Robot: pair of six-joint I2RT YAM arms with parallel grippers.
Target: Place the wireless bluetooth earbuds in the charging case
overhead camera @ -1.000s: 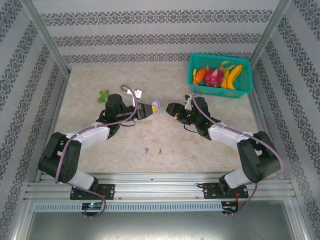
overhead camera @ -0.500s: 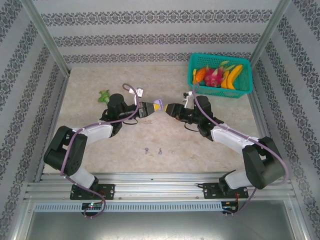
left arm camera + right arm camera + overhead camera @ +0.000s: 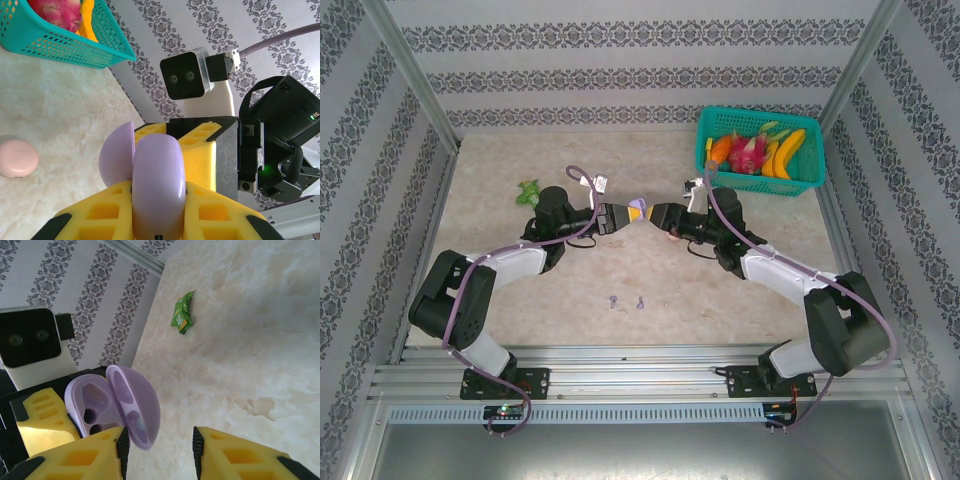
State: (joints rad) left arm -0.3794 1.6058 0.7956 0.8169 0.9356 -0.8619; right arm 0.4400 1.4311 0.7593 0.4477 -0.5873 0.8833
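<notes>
The left fingers (image 3: pixel 95 220) clamp the smooth, light case (image 3: pixel 157 185); the right fingers (image 3: pixel 240 455) stand apart. The tiny earbuds (image 3: pixel 612 301) likely want a gentle stem pinch.

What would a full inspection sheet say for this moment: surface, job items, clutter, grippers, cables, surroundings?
Surface: pale marbled table; no spills seen.
Job's things: purple charging case open, held off the table, wells look empty; two purple earbuds loose near the arm bases; pink case closed, on the table.
Clutter: green packet; teal basket of fruit, far right.
Grippers: left gripper fingers shut on the purple charging case; right gripper fingers apart beside its lid.
Cables: purple cables along both arms.
Surroundings: patterned walls, metal frame.
</notes>
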